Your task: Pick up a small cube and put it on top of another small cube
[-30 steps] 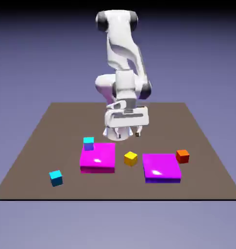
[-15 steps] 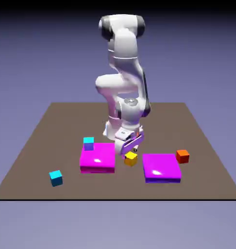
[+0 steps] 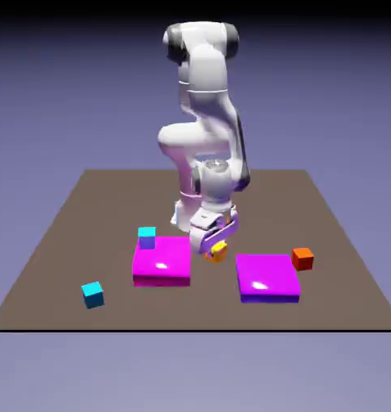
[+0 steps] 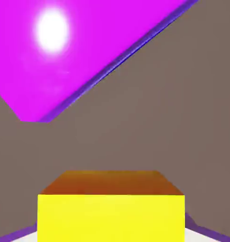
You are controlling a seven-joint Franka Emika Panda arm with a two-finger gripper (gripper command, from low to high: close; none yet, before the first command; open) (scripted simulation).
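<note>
My arm is white with dark grey joints, and my claw shows violet-tinted undersides. The cube in it is plain yellow, its shaded face orange-brown in the hand view. The other small cube is orange-red. Two flat blocks are glossy magenta with white highlights and purple edges. Two more cubes are cyan. The bench is plain brown, the backdrop blue-violet.

A glossy white arm of rounded segments with dark grey joints and a white gripper.
</note>
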